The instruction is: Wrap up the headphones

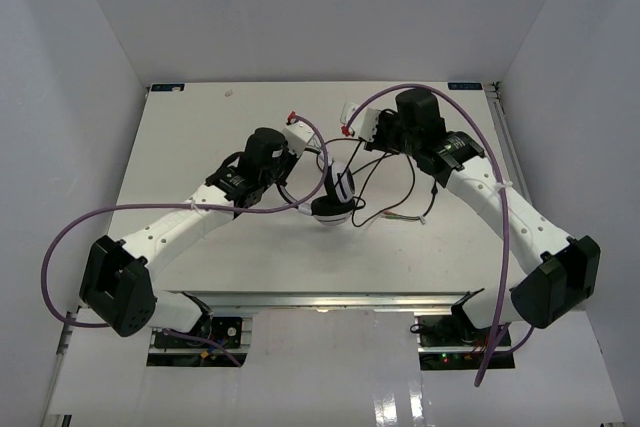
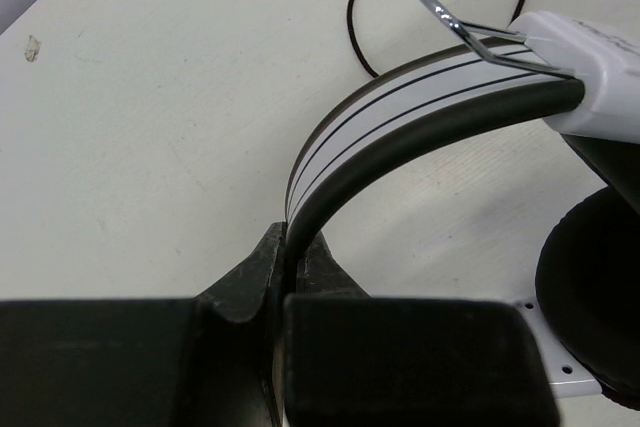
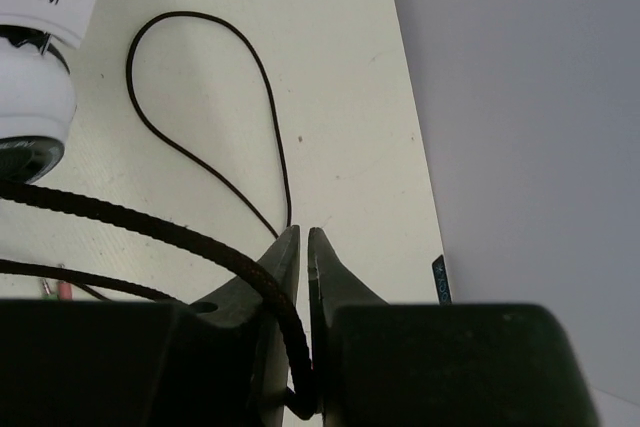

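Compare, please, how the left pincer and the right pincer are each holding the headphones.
The left pincer clamps the stiff white striped headband; the right pincer has the dark braided cord between its fingers. The left pincer's tips press on the band, while the right pincer's tips show a slim gap above the cord. Both are closed, or nearly so, on a part of the headphones.

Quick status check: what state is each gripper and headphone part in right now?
left gripper: shut on the headband.
right gripper: nearly closed, cord pinched between its fingers.
headband: clamped edge-on, partway along its arc.
cord: unwrapped, trailing in loose loops.
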Action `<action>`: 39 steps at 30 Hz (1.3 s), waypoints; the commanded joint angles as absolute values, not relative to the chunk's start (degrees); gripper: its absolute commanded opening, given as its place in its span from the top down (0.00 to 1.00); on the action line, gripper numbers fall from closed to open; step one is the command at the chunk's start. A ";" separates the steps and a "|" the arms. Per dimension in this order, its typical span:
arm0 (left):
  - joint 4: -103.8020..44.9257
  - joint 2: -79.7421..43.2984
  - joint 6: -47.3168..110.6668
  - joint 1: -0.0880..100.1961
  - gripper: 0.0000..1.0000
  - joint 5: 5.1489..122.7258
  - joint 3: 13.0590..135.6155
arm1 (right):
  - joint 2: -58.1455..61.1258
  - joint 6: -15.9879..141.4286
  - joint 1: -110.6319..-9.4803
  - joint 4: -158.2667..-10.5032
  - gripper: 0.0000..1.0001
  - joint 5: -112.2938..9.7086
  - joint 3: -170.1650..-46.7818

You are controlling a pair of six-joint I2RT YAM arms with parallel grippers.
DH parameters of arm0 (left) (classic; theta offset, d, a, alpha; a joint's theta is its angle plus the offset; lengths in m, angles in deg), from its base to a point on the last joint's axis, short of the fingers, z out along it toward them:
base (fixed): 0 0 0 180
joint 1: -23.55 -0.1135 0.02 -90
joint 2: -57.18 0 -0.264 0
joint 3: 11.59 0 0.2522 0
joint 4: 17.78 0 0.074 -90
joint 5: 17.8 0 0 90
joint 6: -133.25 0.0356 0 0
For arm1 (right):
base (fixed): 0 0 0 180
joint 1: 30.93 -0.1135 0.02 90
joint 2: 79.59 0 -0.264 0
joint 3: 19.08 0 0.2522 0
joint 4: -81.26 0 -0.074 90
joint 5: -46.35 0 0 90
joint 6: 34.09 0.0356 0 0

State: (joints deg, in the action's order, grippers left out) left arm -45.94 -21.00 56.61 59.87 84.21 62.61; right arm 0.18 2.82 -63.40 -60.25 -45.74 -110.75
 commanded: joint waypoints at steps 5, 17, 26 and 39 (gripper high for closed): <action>-46.48 -15.24 54.25 60.89 1.00 75.92 62.86 | 3.42 10.72 -60.50 -64.50 0.86 -57.40 -115.49; -47.53 -15.77 51.56 62.27 1.00 71.36 61.46 | 7.17 24.75 -57.82 -66.80 0.91 -71.09 -118.55; -48.26 -18.21 50.29 63.03 1.00 67.95 64.79 | 7.07 27.32 -57.38 -71.14 0.92 -68.01 -112.73; -50.99 -12.30 46.48 63.11 1.00 66.78 69.66 | 4.75 35.27 -47.09 -81.61 0.92 -90.46 -100.64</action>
State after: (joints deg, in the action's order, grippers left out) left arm -51.25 -17.53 49.43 62.67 70.61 64.94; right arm 7.24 31.01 -49.79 -72.25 -79.15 -103.05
